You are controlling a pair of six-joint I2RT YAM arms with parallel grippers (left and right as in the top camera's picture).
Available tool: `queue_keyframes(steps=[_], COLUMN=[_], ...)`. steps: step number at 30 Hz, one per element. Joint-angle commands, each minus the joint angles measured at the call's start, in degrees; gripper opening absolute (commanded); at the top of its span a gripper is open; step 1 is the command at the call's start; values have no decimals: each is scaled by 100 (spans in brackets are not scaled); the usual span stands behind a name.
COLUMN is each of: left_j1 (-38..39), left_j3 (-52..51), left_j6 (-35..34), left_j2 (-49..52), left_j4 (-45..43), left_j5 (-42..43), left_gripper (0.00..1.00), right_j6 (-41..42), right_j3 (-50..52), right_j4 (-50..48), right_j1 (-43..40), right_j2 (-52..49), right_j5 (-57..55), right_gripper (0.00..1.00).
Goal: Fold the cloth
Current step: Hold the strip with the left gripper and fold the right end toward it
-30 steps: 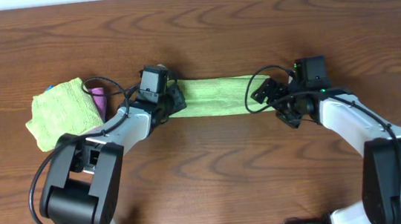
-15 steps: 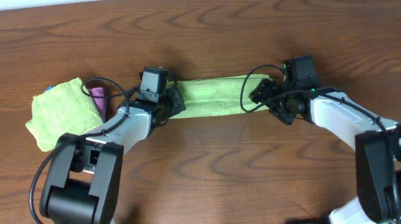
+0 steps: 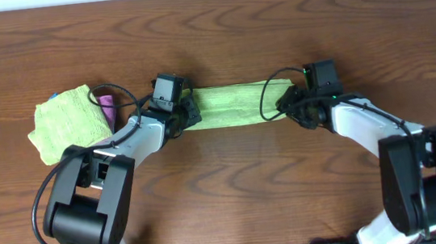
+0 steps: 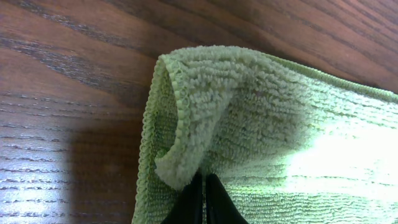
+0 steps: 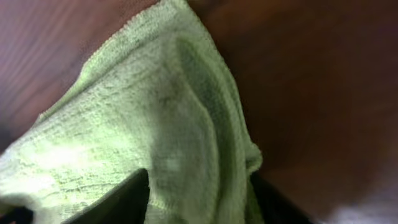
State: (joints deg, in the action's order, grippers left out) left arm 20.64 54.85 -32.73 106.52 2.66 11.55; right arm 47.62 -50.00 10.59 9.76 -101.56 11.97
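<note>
A light green cloth (image 3: 232, 105) lies as a long narrow strip across the middle of the wooden table. My left gripper (image 3: 191, 113) is shut on its left end; in the left wrist view the black fingertips (image 4: 204, 182) pinch a curled-up corner of the cloth (image 4: 280, 137). My right gripper (image 3: 285, 103) is at the strip's right end. In the right wrist view its jaws (image 5: 200, 180) stand apart, one on each side of the bunched end of the cloth (image 5: 155, 112), which fills the gap between them.
A second, folded green cloth (image 3: 68, 121) lies at the left, with a pink item (image 3: 107, 109) at its right edge and a blue bit (image 3: 53, 96) at its top. Bare wooden table (image 3: 233, 185) lies on all other sides.
My right gripper has moved left onto the cloth's right end and its jaws have narrowed around it. The left gripper has stayed still, shut on the left corner.
</note>
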Motion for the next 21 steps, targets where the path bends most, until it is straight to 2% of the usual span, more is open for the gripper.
queue_keyframes(steps=[1,4,5,6,21], left_j1=[-2,-4,-4,-4,-2], left_j3=[96,96,96,96,96], left_j6=[107,109,109,109,214], left_j2=[101,101,101,101,101], left_j4=[61,63,63,83,306], left_j5=[-166,-168,-168,-195,-319], left_gripper=[6,6,6,6,6], right_j6=[57,-44,-66,-131,-807], right_j3=[109,107,107,107,96], right_j4=[70,70,76,101,308], right_j1=[162,201,199,188,409], right_j2=[-461,-474,-470,-446,903], right_j5=[-146,-201,-208,-205,-103], right_gripper=[32,9,3,2,1])
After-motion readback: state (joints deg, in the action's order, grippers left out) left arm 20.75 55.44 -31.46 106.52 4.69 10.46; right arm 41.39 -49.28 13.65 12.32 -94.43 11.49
